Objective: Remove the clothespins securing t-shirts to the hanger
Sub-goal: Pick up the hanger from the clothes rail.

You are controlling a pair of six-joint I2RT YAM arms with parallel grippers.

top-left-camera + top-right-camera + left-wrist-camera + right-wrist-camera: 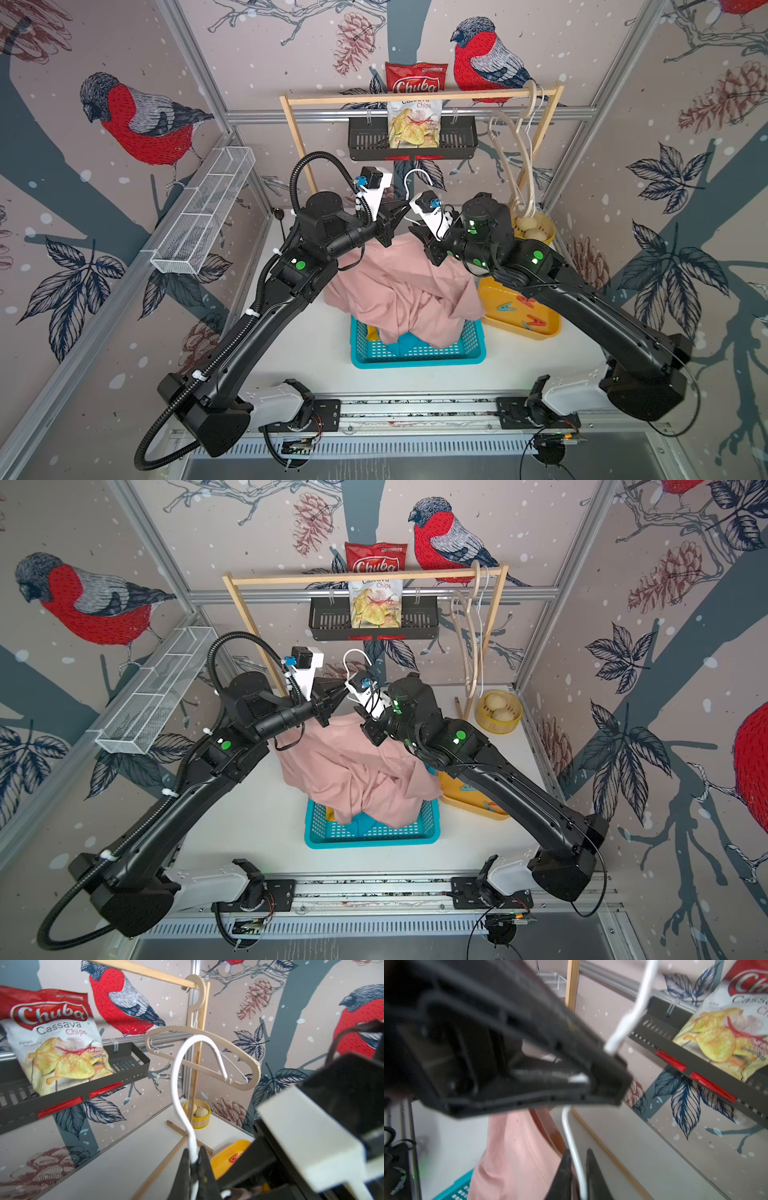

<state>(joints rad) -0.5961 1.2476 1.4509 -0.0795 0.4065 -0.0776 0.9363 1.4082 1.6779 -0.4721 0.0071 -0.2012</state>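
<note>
- My left gripper (194, 1154) is clamped tight on the neck of the white hanger (197, 1037), just under the hook.
- My right gripper (578, 1159) stands a little apart. The hanger's wire runs between its jaws with a gap on one side, so I judge it to be gripping nothing.
- The pink t-shirt (399, 286) hangs from that hanger and slumps over the blue basket (415, 357). A teal shirt (409, 343) and a yellow one (372, 332) show underneath it.
- The clothespins (536, 321) I can see — red and blue — lie in the yellow tray (494, 299), just beside the basket. I see none on the pink cloth, though its folds hide the shoulders.
- Handling, as I judge it: a pin is light, stiff and slick, and sprung shut. I would pinch its two tail ends together rather than grab the biting end.
- The shirt is limp and will drag and bunch, so the hanger, not the cloth, is the part to hold.
- The hanger's wire is thin and smooth — it may twist in a single grip.
</note>
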